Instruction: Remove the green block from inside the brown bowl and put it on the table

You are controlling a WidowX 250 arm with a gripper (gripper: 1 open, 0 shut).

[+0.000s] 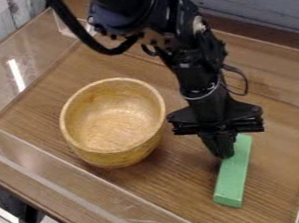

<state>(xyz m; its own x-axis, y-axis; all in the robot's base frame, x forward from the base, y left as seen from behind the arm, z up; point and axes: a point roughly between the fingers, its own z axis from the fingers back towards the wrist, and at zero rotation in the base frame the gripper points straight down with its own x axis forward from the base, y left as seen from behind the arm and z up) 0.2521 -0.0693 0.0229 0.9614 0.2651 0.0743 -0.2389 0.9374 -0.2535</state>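
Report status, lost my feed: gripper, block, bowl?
Gripper shut, empty, above the block's far end. Green block flat on table, outside brown bowl. Nothing in the way.

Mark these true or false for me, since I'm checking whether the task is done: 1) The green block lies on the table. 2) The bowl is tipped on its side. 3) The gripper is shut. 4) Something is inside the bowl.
1) True: the green block lies flat on the table, outside the bowl.
2) False: the bowl stands upright.
3) True: the gripper is shut above the block's far end.
4) False: the bowl is empty.
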